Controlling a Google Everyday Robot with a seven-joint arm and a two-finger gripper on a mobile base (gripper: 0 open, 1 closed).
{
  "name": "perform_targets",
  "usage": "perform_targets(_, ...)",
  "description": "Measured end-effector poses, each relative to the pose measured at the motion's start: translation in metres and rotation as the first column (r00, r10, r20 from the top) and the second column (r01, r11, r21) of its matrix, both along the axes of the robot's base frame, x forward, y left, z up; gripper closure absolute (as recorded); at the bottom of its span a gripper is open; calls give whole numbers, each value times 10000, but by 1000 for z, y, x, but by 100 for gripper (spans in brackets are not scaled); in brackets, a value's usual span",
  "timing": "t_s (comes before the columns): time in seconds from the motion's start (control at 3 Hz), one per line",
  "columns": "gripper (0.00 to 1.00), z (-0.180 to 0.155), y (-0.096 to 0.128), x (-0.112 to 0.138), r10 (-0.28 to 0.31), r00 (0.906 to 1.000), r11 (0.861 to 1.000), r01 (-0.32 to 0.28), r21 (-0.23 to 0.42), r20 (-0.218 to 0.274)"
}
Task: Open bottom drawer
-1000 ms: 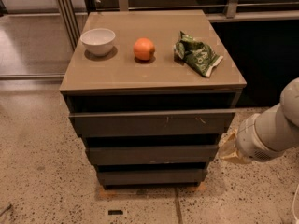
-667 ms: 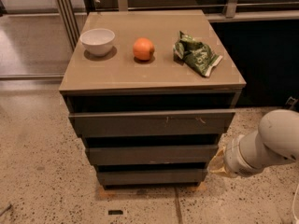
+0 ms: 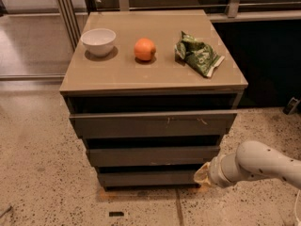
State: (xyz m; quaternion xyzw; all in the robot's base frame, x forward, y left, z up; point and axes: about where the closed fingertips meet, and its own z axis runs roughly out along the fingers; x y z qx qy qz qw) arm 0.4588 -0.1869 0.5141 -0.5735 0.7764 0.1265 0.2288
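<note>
The bottom drawer (image 3: 148, 178) is the lowest, narrowest dark grey front of the tan-topped cabinet (image 3: 155, 76), and it looks closed. My white arm (image 3: 261, 164) comes in low from the right. My gripper (image 3: 202, 175) is at the arm's tip, down near the floor, right at the right end of the bottom drawer front. Most of the gripper is hidden behind the wrist.
Above the bottom drawer are a mid-width grey front (image 3: 153, 156) and the widest scratched front (image 3: 153, 124). On the cabinet top stand a white bowl (image 3: 99, 40), an orange (image 3: 145, 49) and a green chip bag (image 3: 197, 54). Speckled floor surrounds the cabinet; metal rails run behind.
My arm has dropped lower and moved left, bringing the gripper from beside the middle drawer down to the right end of the bottom drawer.
</note>
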Motion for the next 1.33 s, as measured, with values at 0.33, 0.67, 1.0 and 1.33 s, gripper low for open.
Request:
perform_targets(0.33, 100, -37, 9, -14, 35, 9979, 9992, -10, 391, -639)
perform_targets(0.67, 100, -37, 9, -14, 35, 9979, 9992, -10, 390, -639)
perform_targets(1.0, 100, -72, -6, -12, 172, 9988, 9994, -185, -291, -458)
perform_targets(1.33, 100, -138, -35, 5, 537, 9984, 9921, -550, -1131, -149)
